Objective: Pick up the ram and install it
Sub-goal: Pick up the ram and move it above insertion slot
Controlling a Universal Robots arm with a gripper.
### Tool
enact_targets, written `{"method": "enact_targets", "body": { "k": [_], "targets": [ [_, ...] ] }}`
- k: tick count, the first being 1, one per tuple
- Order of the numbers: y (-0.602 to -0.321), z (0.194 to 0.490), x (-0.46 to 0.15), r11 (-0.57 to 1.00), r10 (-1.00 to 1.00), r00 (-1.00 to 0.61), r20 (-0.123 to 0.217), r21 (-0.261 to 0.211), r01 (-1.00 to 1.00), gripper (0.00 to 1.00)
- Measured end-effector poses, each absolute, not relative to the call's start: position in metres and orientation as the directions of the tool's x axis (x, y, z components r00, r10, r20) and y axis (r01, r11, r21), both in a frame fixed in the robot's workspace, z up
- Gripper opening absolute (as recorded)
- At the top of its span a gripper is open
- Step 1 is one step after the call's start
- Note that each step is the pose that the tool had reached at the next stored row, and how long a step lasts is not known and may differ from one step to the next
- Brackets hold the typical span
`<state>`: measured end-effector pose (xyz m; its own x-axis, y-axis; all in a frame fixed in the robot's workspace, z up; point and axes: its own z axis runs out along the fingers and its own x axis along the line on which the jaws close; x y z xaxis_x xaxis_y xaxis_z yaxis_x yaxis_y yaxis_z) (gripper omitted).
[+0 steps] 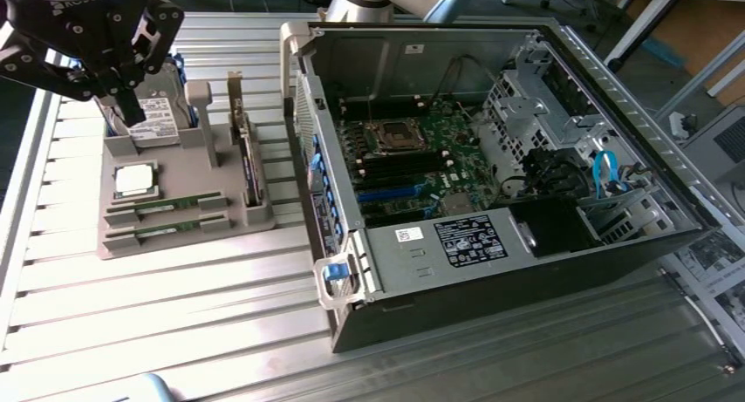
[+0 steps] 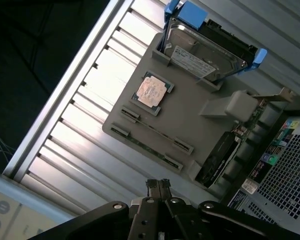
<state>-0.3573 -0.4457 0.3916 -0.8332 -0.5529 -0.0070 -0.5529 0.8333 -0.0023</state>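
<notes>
Because the thin green ram stick (image 1: 166,207) looks light, stiff and fragile, pinch its long faces mid-length. At its eleven o'clock in the exterior view, the black hand (image 1: 129,112) hovers pressed together, empty.

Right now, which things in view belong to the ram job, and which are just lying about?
Job: ram sticks in the tray; gripper, shut and empty, over the tray; open computer with its motherboard.
Lying about: hard drive; CPU; upright card.
</notes>
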Motion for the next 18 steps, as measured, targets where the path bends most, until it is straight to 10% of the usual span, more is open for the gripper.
{"method": "enact_targets", "body": {
  "k": [18],
  "targets": [
    [-0.4457, 0.3915, -0.3573, 0.796, -0.606, -0.796, 0.000, -0.012, -0.606, 0.11]
  ]
}}
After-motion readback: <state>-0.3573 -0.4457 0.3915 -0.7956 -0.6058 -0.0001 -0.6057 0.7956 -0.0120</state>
